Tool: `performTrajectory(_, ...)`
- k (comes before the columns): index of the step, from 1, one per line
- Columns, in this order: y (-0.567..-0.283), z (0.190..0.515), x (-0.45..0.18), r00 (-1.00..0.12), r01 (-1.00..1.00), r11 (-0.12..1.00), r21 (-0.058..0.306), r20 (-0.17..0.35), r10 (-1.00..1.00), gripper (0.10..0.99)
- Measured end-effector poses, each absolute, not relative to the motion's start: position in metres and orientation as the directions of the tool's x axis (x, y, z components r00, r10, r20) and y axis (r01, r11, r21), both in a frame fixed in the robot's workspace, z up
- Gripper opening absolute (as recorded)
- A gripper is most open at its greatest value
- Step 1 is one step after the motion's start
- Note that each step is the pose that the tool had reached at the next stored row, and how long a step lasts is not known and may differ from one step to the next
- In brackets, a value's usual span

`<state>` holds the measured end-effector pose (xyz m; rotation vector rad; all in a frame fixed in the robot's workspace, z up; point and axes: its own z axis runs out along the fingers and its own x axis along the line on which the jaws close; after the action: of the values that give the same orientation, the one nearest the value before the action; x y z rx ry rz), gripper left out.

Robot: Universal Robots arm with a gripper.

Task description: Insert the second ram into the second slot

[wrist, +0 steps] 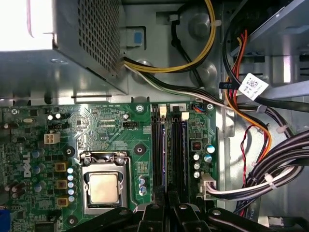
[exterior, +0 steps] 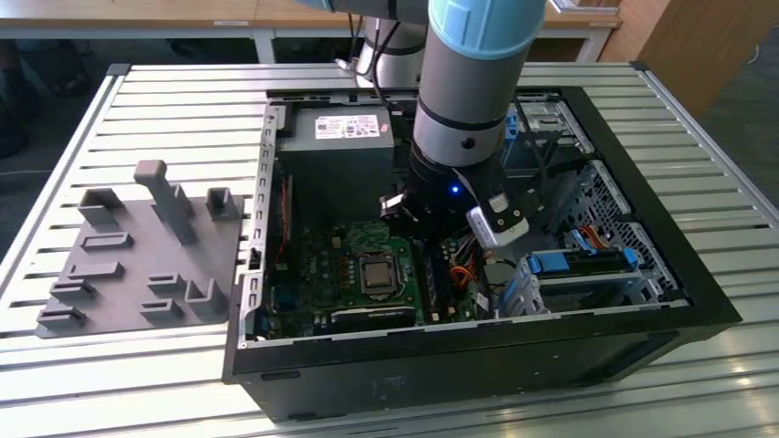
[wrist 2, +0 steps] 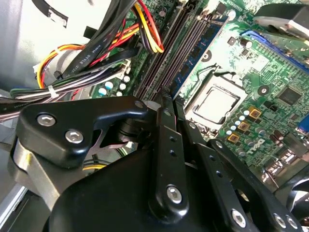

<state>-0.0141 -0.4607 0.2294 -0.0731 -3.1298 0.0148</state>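
Hanging inside the open computer case (exterior: 487,370), the gripper (wrist 2: 169,104) has its fingers pressed close on the near end of the second ram (wrist 2: 195,50). In both wrist views that dark-blue stick stands on edge among the memory slots (wrist: 179,150), beside the processor socket (wrist: 104,186).

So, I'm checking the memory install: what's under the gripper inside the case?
Memory slots lie below the gripper, beside the CPU socket. In the second wrist view a dark-blue stick stands in a slot on the socket's side. The gripper covers the slots' near ends.
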Motion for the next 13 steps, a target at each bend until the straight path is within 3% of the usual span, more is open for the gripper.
performTrajectory(13, -0.4593, 0.2223, -0.0101, -0.999, 0.035, 0.999, -0.008, 0.011, 0.035, 0.141)
